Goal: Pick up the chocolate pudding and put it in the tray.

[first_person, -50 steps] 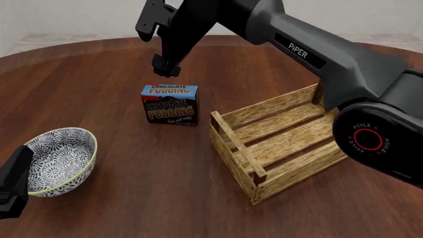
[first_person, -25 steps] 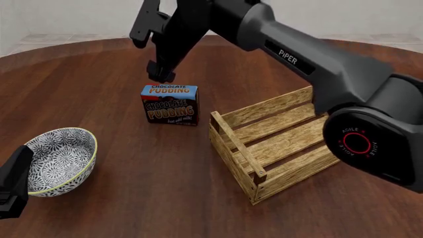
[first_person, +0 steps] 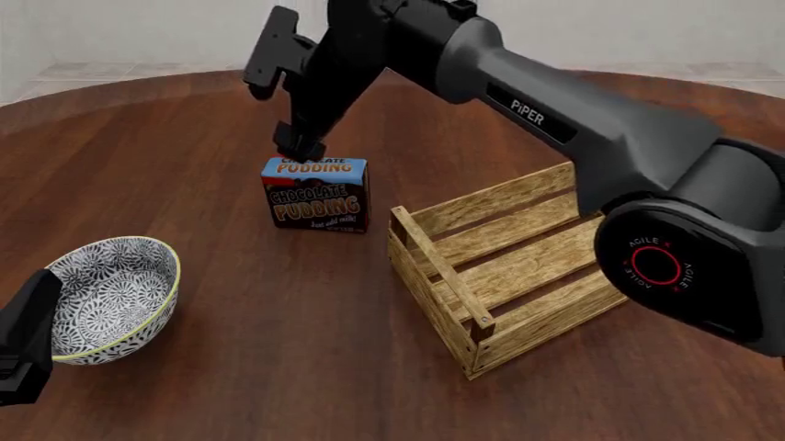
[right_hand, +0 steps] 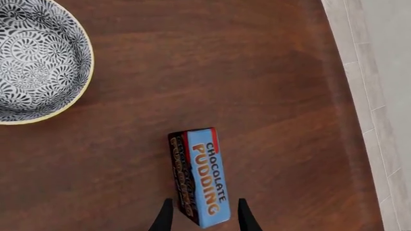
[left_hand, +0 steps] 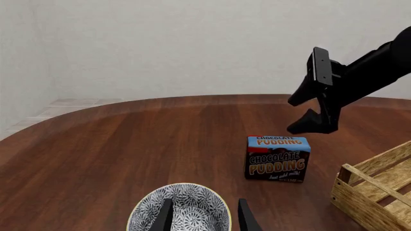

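The chocolate pudding (first_person: 316,195) is a small box with a dark brown front and a light blue top, standing upright on the table left of the tray (first_person: 516,262), a light wooden slatted crate. My right gripper (first_person: 298,147) hangs just above the box's top left end, pointing down. In the right wrist view its open fingers (right_hand: 165,217) straddle one end of the chocolate pudding (right_hand: 200,175) without holding it. My left gripper (left_hand: 204,219) is open low at the front left, over the bowl, far from the chocolate pudding (left_hand: 277,159).
A black-and-white patterned bowl (first_person: 110,296) with a yellow rim sits at the front left, beside my left arm (first_person: 22,349). The right arm's long dark link (first_person: 576,119) reaches across above the tray. The tray (left_hand: 376,192) holds nothing.
My right gripper has come down and a little left, from well above the pudding to just over its top. The pudding, tray, bowl and left arm have not moved.
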